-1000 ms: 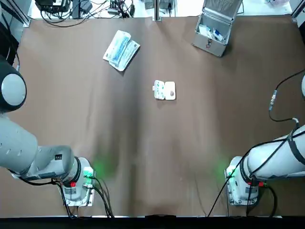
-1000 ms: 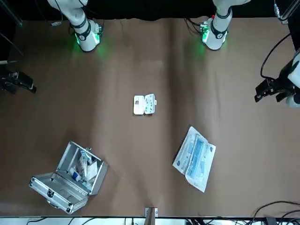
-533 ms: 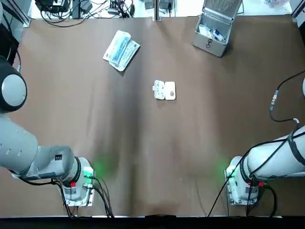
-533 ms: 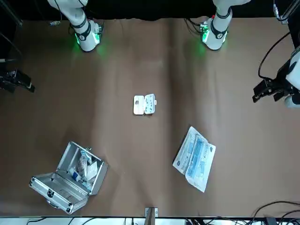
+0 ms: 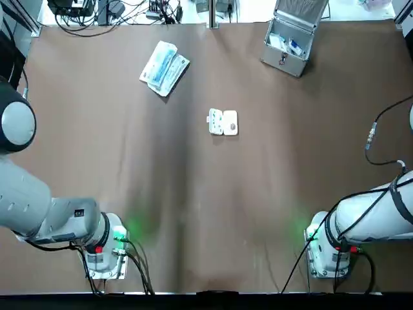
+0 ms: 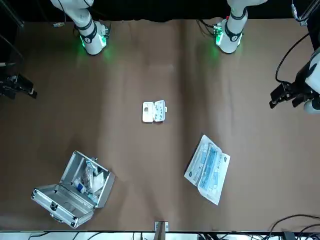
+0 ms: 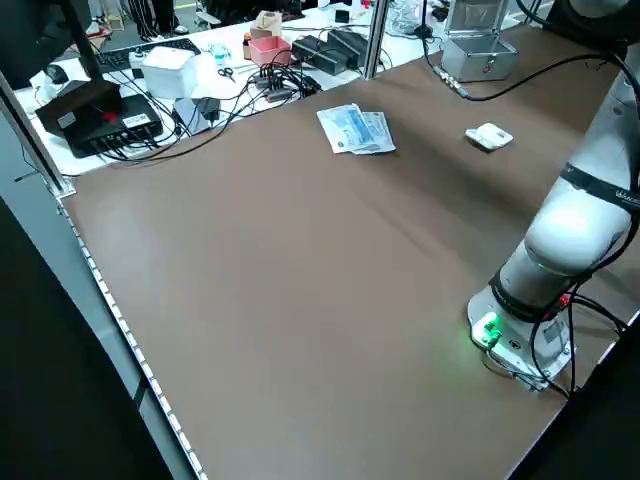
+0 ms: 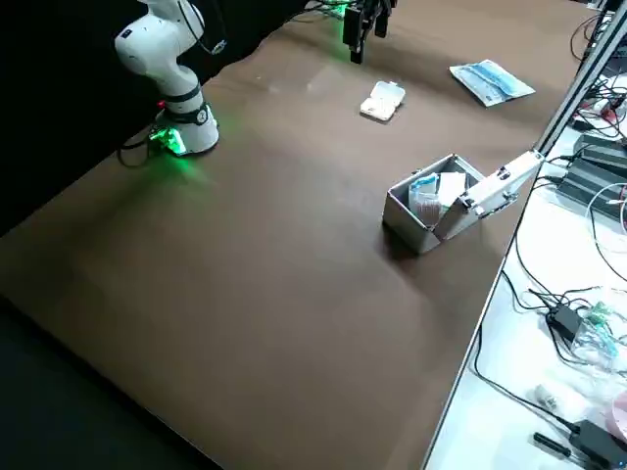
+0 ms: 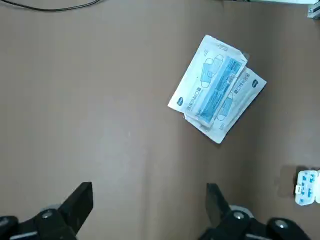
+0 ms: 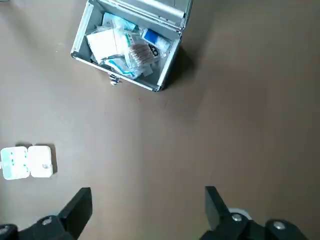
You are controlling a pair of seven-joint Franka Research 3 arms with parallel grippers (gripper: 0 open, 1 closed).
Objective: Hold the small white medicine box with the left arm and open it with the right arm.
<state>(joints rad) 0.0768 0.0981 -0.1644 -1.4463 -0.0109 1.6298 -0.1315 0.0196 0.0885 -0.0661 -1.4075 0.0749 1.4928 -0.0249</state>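
Both left tool (image 9: 147, 195) and right tool (image 10: 147, 195) gape empty; rounded white box (image 5: 223, 122) lies unfolded.

Top and front cameras view the brown tabletop (image 5: 193, 213) from opposite sides; both high wrist cameras share the small white box (image 9: 306, 187).

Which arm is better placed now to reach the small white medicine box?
Right, but only slightly. The medicine box lies open, a little to the robot's right of the middle of the table. The right gripper and the left gripper are both open, far out at the sides.
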